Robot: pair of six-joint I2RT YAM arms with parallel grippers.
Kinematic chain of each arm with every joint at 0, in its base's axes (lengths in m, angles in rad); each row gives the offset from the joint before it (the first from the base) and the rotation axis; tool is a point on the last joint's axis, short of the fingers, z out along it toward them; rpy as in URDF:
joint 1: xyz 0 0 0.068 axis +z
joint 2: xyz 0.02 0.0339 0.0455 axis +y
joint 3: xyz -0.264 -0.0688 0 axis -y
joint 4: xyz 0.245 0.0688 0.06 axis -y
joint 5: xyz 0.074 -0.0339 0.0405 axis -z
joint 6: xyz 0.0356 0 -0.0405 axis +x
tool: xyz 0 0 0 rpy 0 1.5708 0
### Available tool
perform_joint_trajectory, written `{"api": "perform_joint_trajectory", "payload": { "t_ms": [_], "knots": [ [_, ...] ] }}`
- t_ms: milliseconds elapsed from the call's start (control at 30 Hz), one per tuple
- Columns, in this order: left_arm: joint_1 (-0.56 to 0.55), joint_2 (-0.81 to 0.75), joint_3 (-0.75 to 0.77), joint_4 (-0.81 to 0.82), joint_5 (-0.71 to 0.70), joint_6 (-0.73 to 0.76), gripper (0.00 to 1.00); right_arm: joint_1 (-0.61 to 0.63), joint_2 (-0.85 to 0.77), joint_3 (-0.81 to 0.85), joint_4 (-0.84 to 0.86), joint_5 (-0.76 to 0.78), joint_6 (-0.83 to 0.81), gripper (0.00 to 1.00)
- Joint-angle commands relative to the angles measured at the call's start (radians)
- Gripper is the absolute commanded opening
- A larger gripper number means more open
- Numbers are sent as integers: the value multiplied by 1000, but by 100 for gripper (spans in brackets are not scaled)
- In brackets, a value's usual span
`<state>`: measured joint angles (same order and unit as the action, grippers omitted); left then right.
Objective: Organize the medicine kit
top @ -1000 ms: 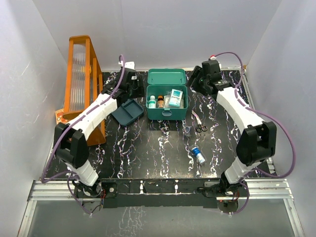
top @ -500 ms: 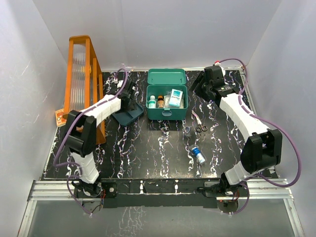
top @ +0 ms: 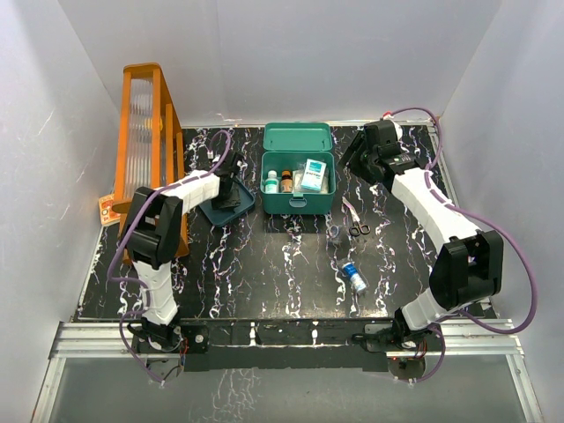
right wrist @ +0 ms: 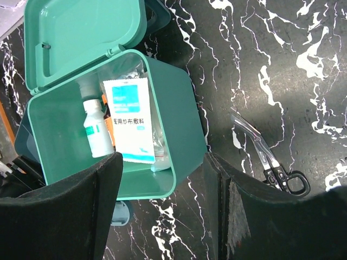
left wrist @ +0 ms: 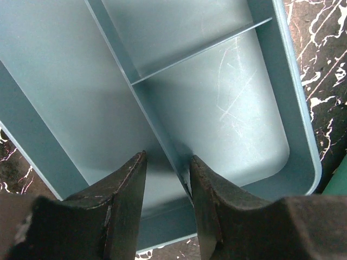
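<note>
Since a second ago the left arm has folded in close, and the left gripper has dropped from behind the divided tray down onto it, its jaws narrowing. The right arm has barely shifted.

From the top camera, the medicine kit sits lid-open at the far middle of the table, just to the right of the left gripper, and the tray nearly touches its left wall. The right gripper hovers just off the kit's other side, so the kit lies between the two tools. Scissors and a small blue bottle lie nearer the arm bases, on the right arm's side.

At the left wrist, the tray lies directly under the tool, and its long divider runs toward the left gripper into the gap between the fingers. The jaws are partly closed and straddle that wall: one finger looks to be against it, the other stands off. The divider is bracketed but not yet pinched. Lifting the tray toward the kit probably depends on finishing that pinch square across the divider.

At the right wrist, the right gripper stands wide open and holds nothing. The kit is ahead of it, with a white bottle and a sachet inside.
</note>
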<state>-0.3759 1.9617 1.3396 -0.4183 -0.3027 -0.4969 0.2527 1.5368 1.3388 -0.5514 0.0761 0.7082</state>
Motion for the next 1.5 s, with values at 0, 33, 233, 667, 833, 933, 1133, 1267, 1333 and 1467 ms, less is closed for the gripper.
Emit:
{"api": "perform_joint_trajectory", "payload": {
  "t_ms": [0, 33, 233, 667, 833, 933, 1133, 1267, 1333, 1467],
  "knots": [
    [0, -58, -42, -28, 28, 15, 35, -6, -35, 2, 26, 8, -11, 58],
    [0, -62, -48, -31, 36, 15, 34, -7, -35, -1, 24, 10, -11, 58],
    [-1, -97, -80, -42, 85, 14, 27, -7, -77, -48, -5, 20, 19, 58],
    [-146, -209, -155, -134, 96, -39, 26, -9, -199, -158, -118, -67, 77, 58],
    [-209, -292, -231, -175, 83, -74, 26, -9, -260, -233, -150, -48, 61, 57],
    [-234, -368, -306, -184, 83, -94, 26, -9, -340, -321, -134, -62, 48, 57],
    [-265, -492, -490, -58, 228, -77, 27, -8, -471, -515, -46, -122, 26, 56],
    [-282, -507, -554, 5, 281, -41, 28, -7, -459, -593, -19, -115, 8, 55],
    [-291, -510, -557, 10, 292, -19, 29, -5, -447, -614, -18, -108, 1, 54],
    [-303, -512, -546, 17, 267, 19, 29, -3, -435, -662, 7, -102, 10, 55]
  ]
}}
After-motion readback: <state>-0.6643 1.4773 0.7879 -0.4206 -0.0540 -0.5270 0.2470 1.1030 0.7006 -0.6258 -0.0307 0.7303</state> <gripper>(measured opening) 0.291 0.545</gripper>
